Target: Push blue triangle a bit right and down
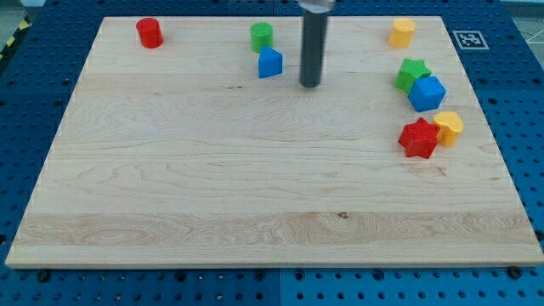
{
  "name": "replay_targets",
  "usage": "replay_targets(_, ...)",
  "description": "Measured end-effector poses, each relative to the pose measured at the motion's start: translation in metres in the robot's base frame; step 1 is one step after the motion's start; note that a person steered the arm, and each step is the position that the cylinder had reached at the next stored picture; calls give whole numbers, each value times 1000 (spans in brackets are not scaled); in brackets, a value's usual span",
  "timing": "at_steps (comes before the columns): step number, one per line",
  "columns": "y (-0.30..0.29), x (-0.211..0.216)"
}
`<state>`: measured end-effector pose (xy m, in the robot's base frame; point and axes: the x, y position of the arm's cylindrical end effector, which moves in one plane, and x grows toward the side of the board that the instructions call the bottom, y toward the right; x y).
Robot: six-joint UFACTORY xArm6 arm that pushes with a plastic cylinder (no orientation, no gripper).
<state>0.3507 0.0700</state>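
A pale wooden board [255, 170] lies on a blue pegboard table [25, 102]. My tip [310, 84] rests near the view's top centre, just right of the blue triangle [269, 63], not touching. It is a bare rod with nothing to open or close. A green cylinder [261, 36] stands just above the triangle.

On the worktop [212, 195], my tip [310, 84] stands just right of the blue triangle [269, 63], apart from it. Green cylinder [261, 36] sits directly above the triangle. Red cylinder [150, 32] lies at upper left. Green star [410, 72] touches blue cube [427, 93] at right.
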Motion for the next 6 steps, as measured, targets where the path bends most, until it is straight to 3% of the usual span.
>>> replay_targets(1,9,-28)
replay_targets(2,-22,-52)
replay_targets(4,-157,-49)
replay_targets(5,-181,-42)
replay_targets(6,-150,-41)
